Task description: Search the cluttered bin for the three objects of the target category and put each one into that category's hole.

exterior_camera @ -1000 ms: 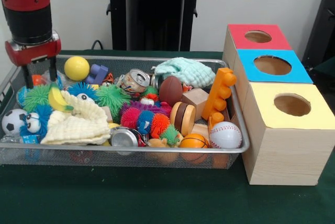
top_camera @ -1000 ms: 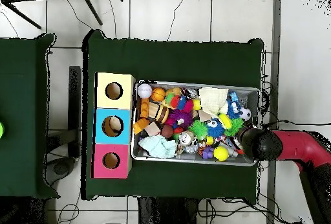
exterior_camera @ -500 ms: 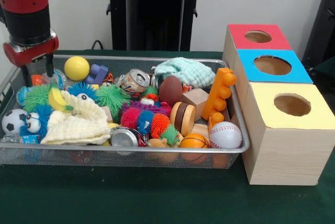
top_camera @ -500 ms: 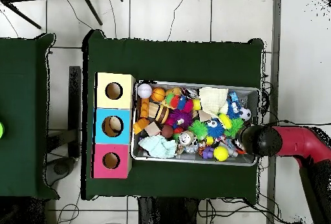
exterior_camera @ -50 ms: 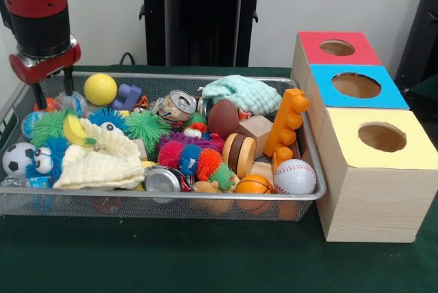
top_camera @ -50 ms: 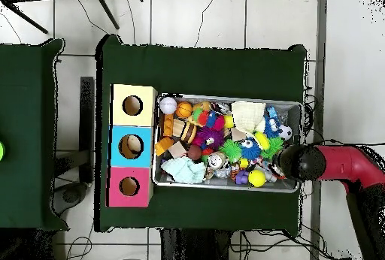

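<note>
The green counter (exterior_camera @ -50 ms: 205, 259) carries the wire bin (exterior_camera @ -50 ms: 171, 204), full of toys, and beside it three wooden boxes with holes: red (exterior_camera @ -50 ms: 337, 48), blue (exterior_camera @ -50 ms: 356, 85) and yellow (exterior_camera @ -50 ms: 382, 137). My gripper (exterior_camera @ -50 ms: 52, 87) hangs over the bin's far corner beside the yellow ball (exterior_camera @ -50 ms: 100, 89), with my jaws apart and empty. The baseball (exterior_camera @ -50 ms: 295, 176) and basketball (exterior_camera @ -50 ms: 254, 185) lie at the end near the boxes, the soccer ball (exterior_camera @ -50 ms: 16, 158) at the opposite end.

Arm (exterior_camera @ -50 ms: 37, 5): red shell over black cylindrical section, red collar below; two thin dark fingers (exterior_camera @ -50 ms: 68, 79).
</note>
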Controlling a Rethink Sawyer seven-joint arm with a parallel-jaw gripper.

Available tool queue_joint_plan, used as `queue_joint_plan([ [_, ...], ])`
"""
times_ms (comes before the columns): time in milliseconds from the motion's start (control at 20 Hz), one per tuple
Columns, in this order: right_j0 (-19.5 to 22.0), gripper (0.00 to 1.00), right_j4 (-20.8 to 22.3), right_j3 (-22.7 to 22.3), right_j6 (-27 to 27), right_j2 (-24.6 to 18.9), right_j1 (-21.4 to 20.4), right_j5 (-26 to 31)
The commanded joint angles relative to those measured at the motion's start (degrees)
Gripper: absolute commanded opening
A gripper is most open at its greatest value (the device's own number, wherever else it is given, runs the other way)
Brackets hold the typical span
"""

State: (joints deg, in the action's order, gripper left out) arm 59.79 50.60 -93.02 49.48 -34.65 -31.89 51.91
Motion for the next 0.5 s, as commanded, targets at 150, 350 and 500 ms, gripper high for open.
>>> queue_joint_plan([
  [150, -0.3, 1.0, 1.9, 0.3, -14.2, 0.7, 2.0, 4.7],
  [350, -0.2, 1.0, 1.4, 0.9, -14.6, 0.2, 3.9, 4.5],
  [500, 0.5, 1.0, -0.7, 0.8, -14.3, -0.5, 5.6, 5.1],
])
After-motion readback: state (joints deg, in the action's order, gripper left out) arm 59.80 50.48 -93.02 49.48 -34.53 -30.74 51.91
